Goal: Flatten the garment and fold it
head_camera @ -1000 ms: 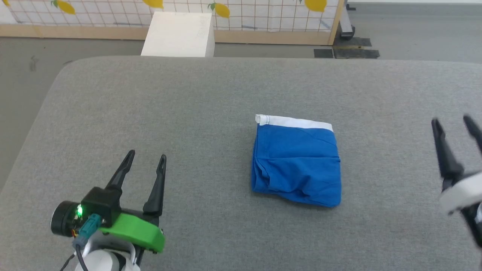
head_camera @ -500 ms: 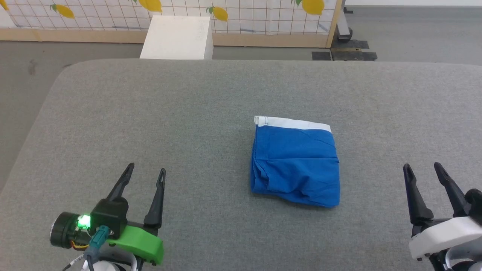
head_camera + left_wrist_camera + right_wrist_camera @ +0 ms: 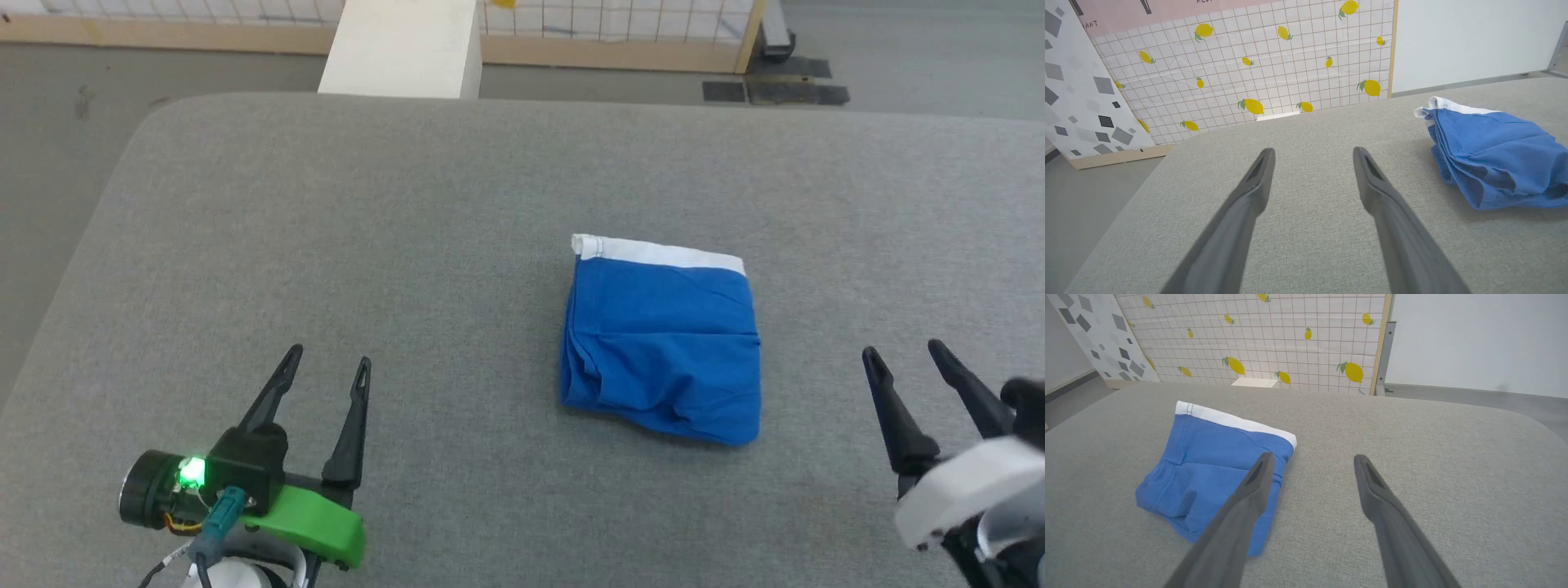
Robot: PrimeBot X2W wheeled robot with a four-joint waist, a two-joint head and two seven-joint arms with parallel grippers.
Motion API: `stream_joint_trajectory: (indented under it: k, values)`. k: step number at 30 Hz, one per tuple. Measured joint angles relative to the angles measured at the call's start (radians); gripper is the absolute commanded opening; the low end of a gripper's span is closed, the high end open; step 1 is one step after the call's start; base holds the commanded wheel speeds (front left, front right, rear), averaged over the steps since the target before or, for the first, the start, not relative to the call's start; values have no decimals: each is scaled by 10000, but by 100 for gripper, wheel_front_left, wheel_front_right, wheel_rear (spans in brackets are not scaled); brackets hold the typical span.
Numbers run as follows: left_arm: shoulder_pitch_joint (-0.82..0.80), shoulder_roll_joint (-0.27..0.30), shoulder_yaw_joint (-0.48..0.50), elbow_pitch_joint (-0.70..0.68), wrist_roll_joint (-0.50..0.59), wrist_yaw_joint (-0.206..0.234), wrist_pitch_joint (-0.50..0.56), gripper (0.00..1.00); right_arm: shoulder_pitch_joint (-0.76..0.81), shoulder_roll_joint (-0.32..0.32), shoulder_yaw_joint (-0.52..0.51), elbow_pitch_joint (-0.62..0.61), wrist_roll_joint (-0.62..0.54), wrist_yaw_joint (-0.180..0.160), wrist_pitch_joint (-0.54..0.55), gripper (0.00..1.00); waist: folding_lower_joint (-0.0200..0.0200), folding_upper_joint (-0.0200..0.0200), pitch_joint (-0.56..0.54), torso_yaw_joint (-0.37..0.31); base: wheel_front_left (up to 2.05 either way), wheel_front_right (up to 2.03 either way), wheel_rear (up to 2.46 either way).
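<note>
Both spread, empty, head view: left gripper (image 3: 329, 356) near left; right gripper (image 3: 902, 349) near right, drawn nearer than before; folded garment (image 3: 665, 351) unmoved, centre-right on grey table (image 3: 392, 204). Left wrist: garment at right. Right wrist: garment at left.
</note>
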Motion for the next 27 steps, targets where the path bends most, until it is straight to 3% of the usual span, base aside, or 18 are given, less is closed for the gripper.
stream_joint_trajectory:
  k: [4,9,12,14,21,27]
  values:
    - [-160,-13,-59,-59,4,0,-12,100,-786,-754,366,-79,903,0,2050,100,0,0,361,179,0,0,0]
    - [-384,-44,-203,-71,23,-38,-98,100,-2068,-1204,512,44,2238,2,4669,100,0,0,896,434,0,0,0]
    - [-562,-104,-257,-54,50,-48,-148,100,-2747,-1035,257,619,2803,2,6226,100,0,0,1213,638,0,0,0]
    - [-696,-146,-297,-27,58,-75,-192,100,-3226,-533,-236,1239,3037,0,7148,100,0,0,1414,817,0,0,0]
    - [-1078,-343,-468,157,105,-88,-353,100,-4297,370,-865,2552,2008,2,8895,100,0,0,1979,1484,0,0,0]
    - [-1175,-443,-552,297,119,-88,-453,100,-4505,631,-941,2945,997,2,9045,100,1,0,2373,1963,0,0,0]
